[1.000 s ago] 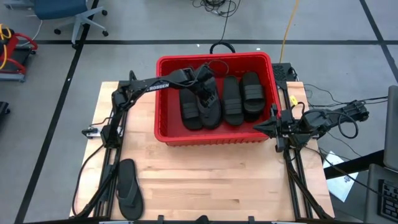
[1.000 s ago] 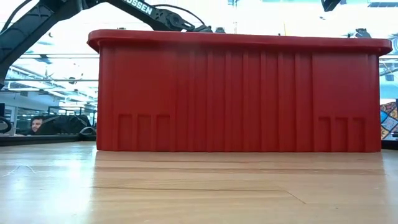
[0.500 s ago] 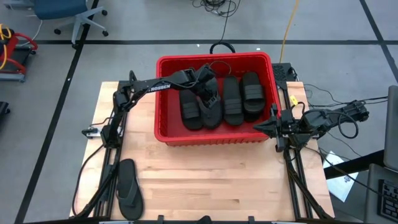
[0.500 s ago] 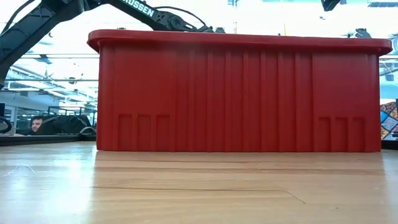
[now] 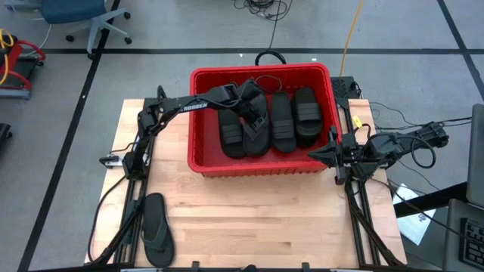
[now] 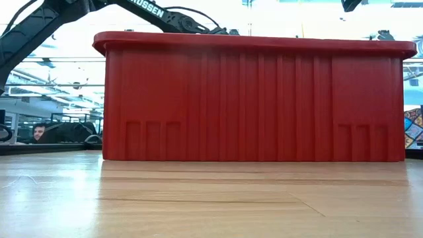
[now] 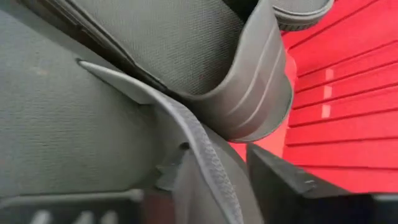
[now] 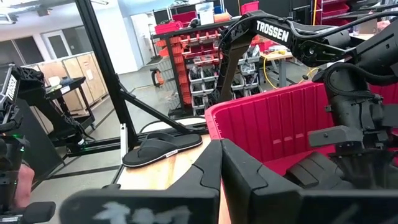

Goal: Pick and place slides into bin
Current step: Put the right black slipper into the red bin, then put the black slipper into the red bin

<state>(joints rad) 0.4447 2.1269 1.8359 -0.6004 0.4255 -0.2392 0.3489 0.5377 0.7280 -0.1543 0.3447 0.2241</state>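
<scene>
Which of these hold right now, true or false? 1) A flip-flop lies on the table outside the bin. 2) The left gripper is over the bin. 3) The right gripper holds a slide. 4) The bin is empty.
1) True: the flip-flop lies near the table's front left corner.
2) True: the left gripper is over the bin.
3) False: the right gripper is shut, empty, beside the bin.
4) False: several slides lie inside.

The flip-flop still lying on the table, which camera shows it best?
The high view: the flip-flop lies whole on the wooden table, near its left front corner. The right wrist view catches it side-on, farther off. The low and left wrist views miss it.
</scene>
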